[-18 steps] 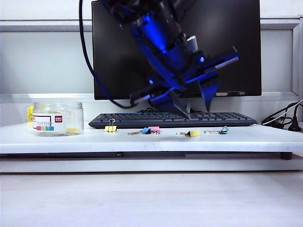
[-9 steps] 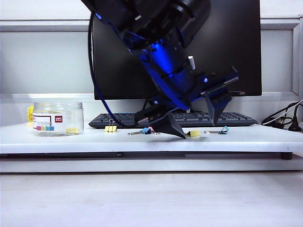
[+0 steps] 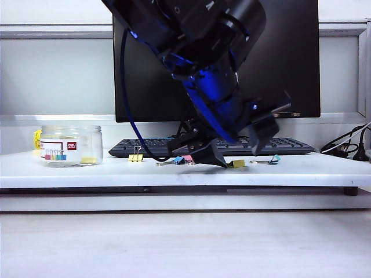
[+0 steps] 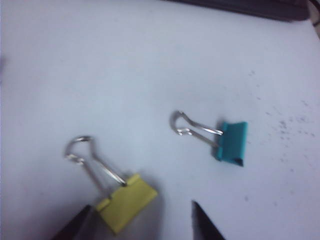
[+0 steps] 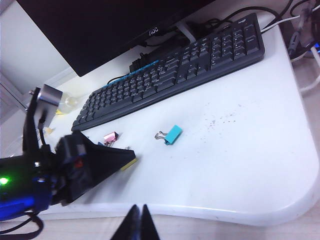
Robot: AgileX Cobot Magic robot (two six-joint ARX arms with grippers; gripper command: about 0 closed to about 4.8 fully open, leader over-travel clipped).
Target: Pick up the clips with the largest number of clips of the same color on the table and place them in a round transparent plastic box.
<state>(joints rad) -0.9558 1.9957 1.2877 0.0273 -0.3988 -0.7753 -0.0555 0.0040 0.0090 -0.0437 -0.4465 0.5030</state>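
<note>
On the white table (image 4: 125, 60) a yellow clip (image 4: 127, 202) lies flat, its silver wire handles stretching away from the left gripper (image 4: 142, 225). The gripper's two dark fingertips (image 4: 205, 225) stand apart on either side of the clip's yellow body, not gripping it. Near it, apart, lies a teal clip (image 4: 232, 142) with wire handles. A dark keyboard edge (image 4: 250, 7) runs along the table's far side.

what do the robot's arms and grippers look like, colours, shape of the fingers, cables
The left arm is glossy black with a metallic blue wrist section, and a dark blue cable loops down beside it. The left gripper has two black, wedge-shaped fingers tapering to points. In the right wrist view a green light glows on the left arm's body. The right gripper shows only thin black pointed fingertips pressed together.
</note>
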